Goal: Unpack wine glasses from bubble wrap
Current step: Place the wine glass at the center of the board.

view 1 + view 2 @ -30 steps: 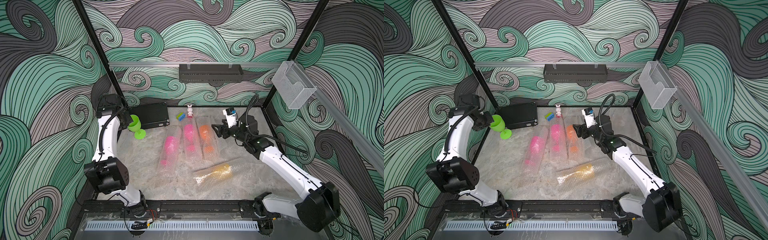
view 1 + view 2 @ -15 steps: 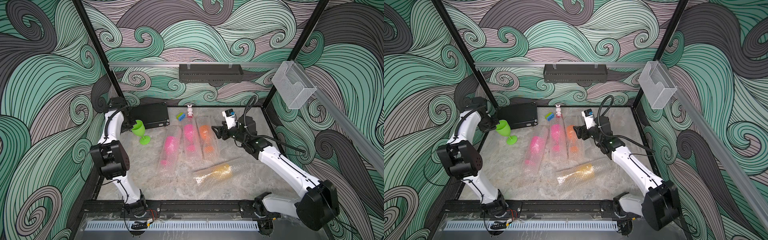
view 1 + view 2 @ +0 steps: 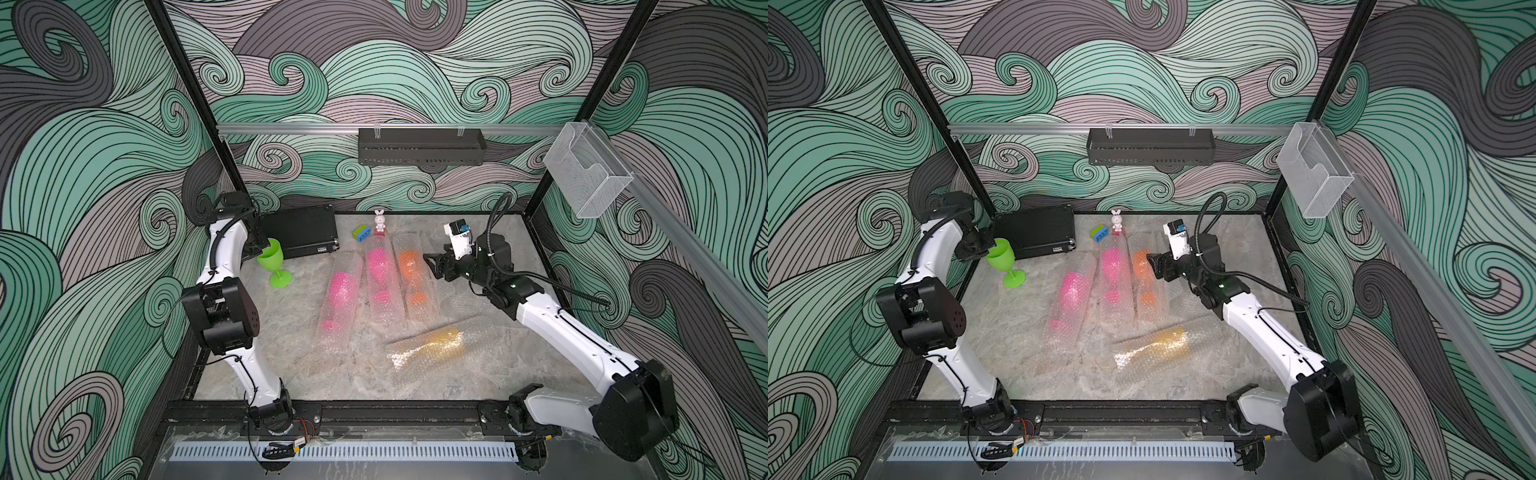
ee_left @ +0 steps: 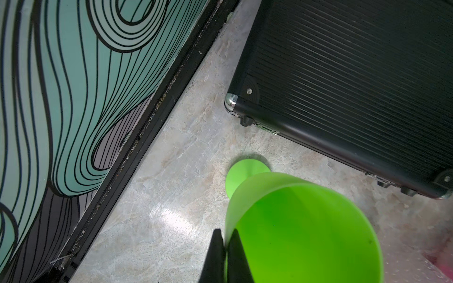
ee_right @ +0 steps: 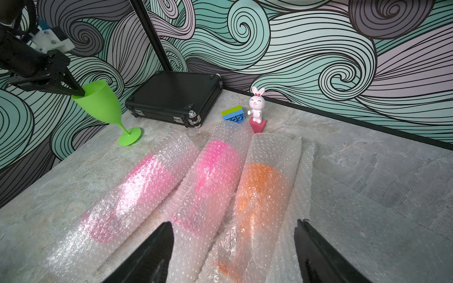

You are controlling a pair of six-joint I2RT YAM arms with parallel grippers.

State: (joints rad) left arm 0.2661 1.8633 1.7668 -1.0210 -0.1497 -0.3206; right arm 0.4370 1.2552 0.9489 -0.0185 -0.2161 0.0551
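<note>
The lime green goblet (image 3: 272, 259) is pinched at its rim by the left hand (image 4: 226, 235). The jaws are closed narrow on the wall of the bowl, with one finger inside and one outside. The goblet is unwrapped and is held tilted at the far left of the desk (image 3: 291, 365), just in front of the black case (image 3: 301, 230). Its round foot is down at the desk surface, but whether it rests there cannot be told.

Three bubble wrap tubes (image 3: 332, 328) are laid side by side in the middle of the desk. A pink goblet (image 3: 343, 291) is wrapped in the leftmost, a second pink goblet (image 3: 378, 270) in the middle one and an orange goblet (image 3: 409, 266) in the rightmost. A fourth tube (image 3: 399, 353) is laid crosswise nearer the front, with a yellow goblet (image 3: 446, 338) inside. A flattened sheet (image 5: 304, 159) is seen against the orange goblet's tube.

The right hand (image 5: 232, 221) is held with its jaws wide apart and nothing is gripped. It is poised at the right side of the orange goblet's tube; it is held well above the wrap, not touching it. A rabbit figurine (image 3: 378, 220) and a green-and-blue block (image 3: 362, 232) are set at the back of the desk.
</note>
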